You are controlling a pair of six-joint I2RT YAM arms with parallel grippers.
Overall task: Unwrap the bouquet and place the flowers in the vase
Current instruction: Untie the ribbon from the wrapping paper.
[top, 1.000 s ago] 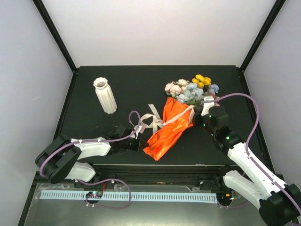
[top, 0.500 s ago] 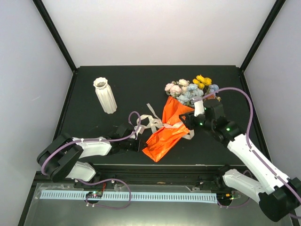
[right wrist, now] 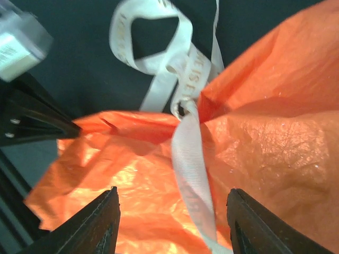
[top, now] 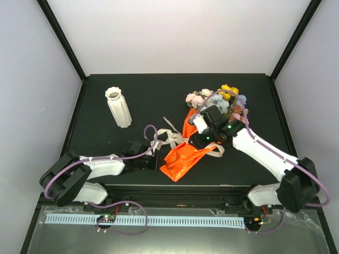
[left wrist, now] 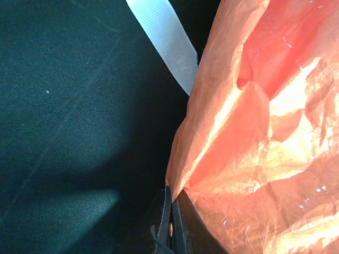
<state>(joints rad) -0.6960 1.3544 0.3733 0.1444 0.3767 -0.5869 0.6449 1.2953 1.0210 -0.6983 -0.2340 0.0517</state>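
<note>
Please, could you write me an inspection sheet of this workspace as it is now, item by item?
Surface: black table, flat.
Job's things: vase upright at rear left, no flowers in it; bouquet lying on its side, still wrapped; flowers at its far end.
Clutter: cream ribbon loose across the bouquet.
Hands: left hand shut on the bouquet's edge; right hand open above the ribbon.
Cables: purple cables hang in loops above the table.
Surroundings: white walls, black frame posts.

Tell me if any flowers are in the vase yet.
No, the vase shows an empty mouth; the flowers lie in the orange paper apart from it.
</note>
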